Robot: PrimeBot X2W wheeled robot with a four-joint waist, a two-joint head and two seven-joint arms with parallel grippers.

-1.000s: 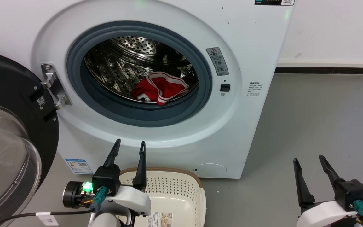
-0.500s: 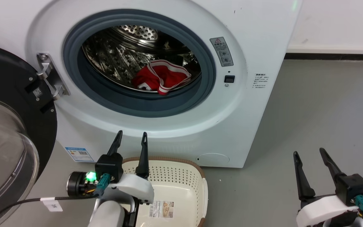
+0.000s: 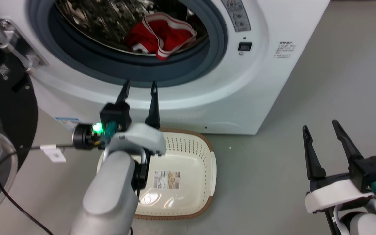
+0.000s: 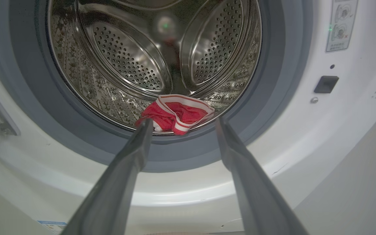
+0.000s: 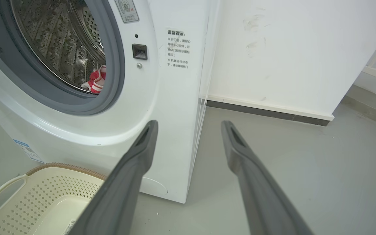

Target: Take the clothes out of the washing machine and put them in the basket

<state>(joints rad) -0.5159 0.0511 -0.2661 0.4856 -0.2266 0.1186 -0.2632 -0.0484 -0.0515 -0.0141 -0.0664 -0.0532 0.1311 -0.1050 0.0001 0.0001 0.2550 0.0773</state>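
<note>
Left gripper (image 3: 140, 85): fingers spread wide, nothing held, tips level with the lower lip of the grey rubber ring (image 3: 181, 73), pointing into the opening but outside it. Right gripper (image 3: 320, 125): likewise wide and empty, low over the bare floor (image 3: 321, 81), well apart from the washing machine (image 3: 256, 81). Clothes (image 3: 162, 34): one red bundle with white striped bands, at the front bottom of the steel drum (image 4: 126, 65), just behind the ring; whether more lies under it, cannot tell. Basket (image 3: 191, 156): on the floor just beside the machine's foot, under the left arm, holding only its paper label (image 3: 165, 179). Progress, as I judge it: door (image 3: 8, 98) open, nothing transferred, reach-in and grasp to come. Room: opening looks broad against the finger spread; edges to mind are the ring's lip below and the open door on the left; floor on the right lies open
</note>
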